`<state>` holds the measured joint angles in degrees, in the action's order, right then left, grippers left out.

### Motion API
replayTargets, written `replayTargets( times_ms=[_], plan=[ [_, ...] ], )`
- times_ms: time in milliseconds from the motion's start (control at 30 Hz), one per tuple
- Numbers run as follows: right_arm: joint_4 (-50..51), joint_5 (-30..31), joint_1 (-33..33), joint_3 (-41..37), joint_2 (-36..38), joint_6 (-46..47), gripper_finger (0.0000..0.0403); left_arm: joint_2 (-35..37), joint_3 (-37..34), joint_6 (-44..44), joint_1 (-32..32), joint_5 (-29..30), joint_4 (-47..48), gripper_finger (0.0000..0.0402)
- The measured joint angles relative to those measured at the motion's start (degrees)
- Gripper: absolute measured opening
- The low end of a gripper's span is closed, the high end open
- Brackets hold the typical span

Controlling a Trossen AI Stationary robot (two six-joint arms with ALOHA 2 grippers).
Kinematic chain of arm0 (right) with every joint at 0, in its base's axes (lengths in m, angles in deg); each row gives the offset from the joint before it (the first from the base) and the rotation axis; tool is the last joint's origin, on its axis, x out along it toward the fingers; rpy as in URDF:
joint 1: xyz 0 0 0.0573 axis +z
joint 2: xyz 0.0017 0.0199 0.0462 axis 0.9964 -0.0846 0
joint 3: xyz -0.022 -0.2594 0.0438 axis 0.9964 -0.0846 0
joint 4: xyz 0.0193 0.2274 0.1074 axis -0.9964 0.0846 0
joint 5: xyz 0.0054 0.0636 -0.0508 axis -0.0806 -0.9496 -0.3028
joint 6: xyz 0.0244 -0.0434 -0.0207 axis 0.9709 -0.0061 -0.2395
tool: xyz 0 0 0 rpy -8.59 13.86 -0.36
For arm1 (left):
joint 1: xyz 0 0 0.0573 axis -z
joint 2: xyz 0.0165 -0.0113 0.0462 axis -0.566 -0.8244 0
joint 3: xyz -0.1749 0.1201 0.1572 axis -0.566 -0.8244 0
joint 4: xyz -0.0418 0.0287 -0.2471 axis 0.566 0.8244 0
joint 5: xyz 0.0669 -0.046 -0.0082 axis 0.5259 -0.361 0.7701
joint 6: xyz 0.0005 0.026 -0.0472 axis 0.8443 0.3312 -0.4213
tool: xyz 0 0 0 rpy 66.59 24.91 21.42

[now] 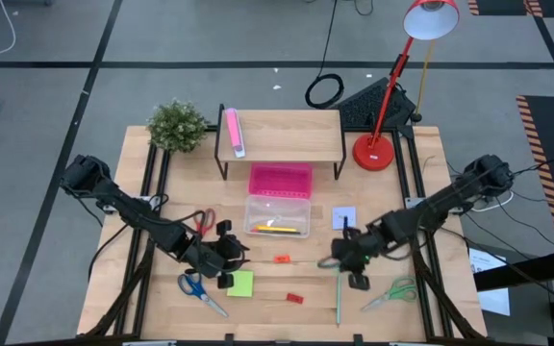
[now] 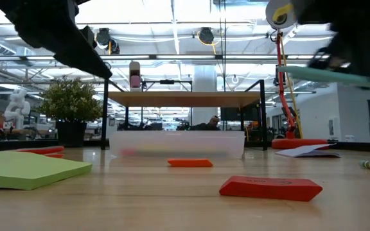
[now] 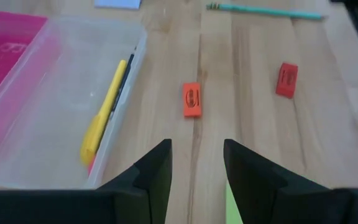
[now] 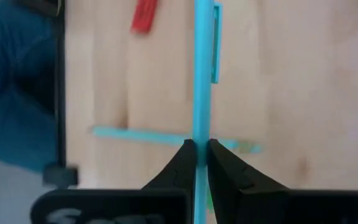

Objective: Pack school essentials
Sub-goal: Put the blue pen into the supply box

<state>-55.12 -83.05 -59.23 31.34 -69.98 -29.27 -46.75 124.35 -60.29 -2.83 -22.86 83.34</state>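
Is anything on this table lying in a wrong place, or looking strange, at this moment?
Nothing looks damaged or spilled. Most supplies lie loose on the table outside the clear box: two red erasers, scissors, a green note pad. The right gripper holds a teal pen clamped; the left gripper is open.

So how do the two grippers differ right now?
The left gripper is open and empty above the wood near the clear box; the right gripper is shut on a teal pen, lifted off the table. Both hang over the table's front half.
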Motion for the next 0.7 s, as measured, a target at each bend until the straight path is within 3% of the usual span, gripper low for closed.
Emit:
replayTargets(
  times_ms=[333, 700],
  plan=[
    [-2.4, 6.17, -11.71, 2.44, 0.02, -8.12, 0.0014, 0.0, 0.02, 1.49, 0.39, 0.23, -2.89, 0.0147],
    [-20.63, 7.13, -22.46, 2.48, -0.02, -20.57, 0.0014, 0.0, 0.02, 1.92, 0.39, 0.28, -3.29, 0.0147]
  ],
)
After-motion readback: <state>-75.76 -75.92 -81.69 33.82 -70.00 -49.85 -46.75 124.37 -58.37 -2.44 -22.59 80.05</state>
